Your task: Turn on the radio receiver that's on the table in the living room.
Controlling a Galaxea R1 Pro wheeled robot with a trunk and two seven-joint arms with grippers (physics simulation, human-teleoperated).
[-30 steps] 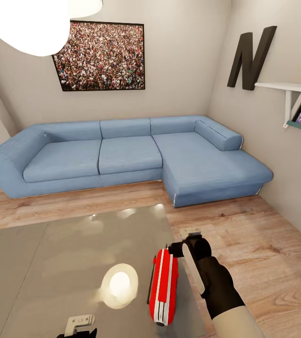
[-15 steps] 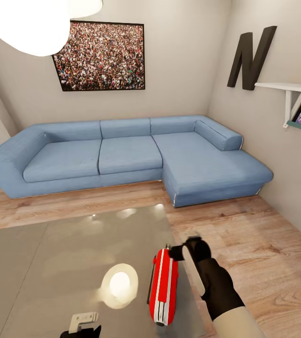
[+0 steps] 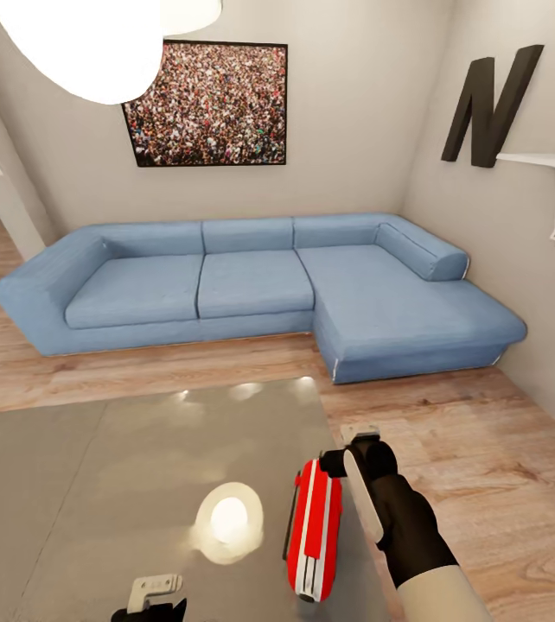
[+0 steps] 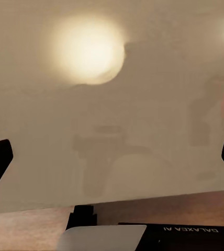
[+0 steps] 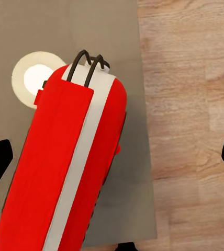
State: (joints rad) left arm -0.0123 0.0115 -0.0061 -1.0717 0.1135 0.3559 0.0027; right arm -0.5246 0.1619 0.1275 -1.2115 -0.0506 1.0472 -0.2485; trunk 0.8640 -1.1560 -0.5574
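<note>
Hovering with jaws apart at the radio's (image 3: pixel 315 529) far end, the right pincer (image 3: pixel 357 449) must next press its switch.

We note a home living room — a blue L-shaped sofa (image 3: pixel 260 289) on light wood floor (image 3: pixel 476 458), crowd photo (image 3: pixel 208 104) and big dark letter N (image 3: pixel 492 105) on beige walls, low glossy table (image 3: pixel 96 484) in front.
</note>
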